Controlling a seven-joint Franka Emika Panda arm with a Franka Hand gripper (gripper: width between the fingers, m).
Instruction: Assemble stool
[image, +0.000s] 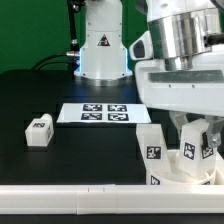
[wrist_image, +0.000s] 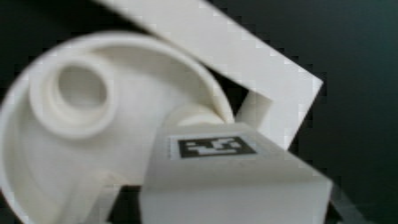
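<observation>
The round white seat (image: 176, 181) lies at the front on the exterior view's right, sockets up. One white tagged leg (image: 152, 152) stands upright in it. My gripper (image: 196, 147) is just above the seat, shut on a second tagged leg (image: 190, 152) set in a socket. In the wrist view this held leg (wrist_image: 217, 150) fills the foreground, tag facing up, in the seat (wrist_image: 45, 130), next to a round socket (wrist_image: 80, 90). A white border corner lies beyond it. My fingers are mostly hidden behind the leg. A third leg (image: 39, 131) lies loose on the exterior view's left.
The marker board (image: 95, 113) lies flat mid-table. The robot base (image: 102, 45) stands behind it. A long white border rail (image: 70, 200) runs along the front edge. The table is black.
</observation>
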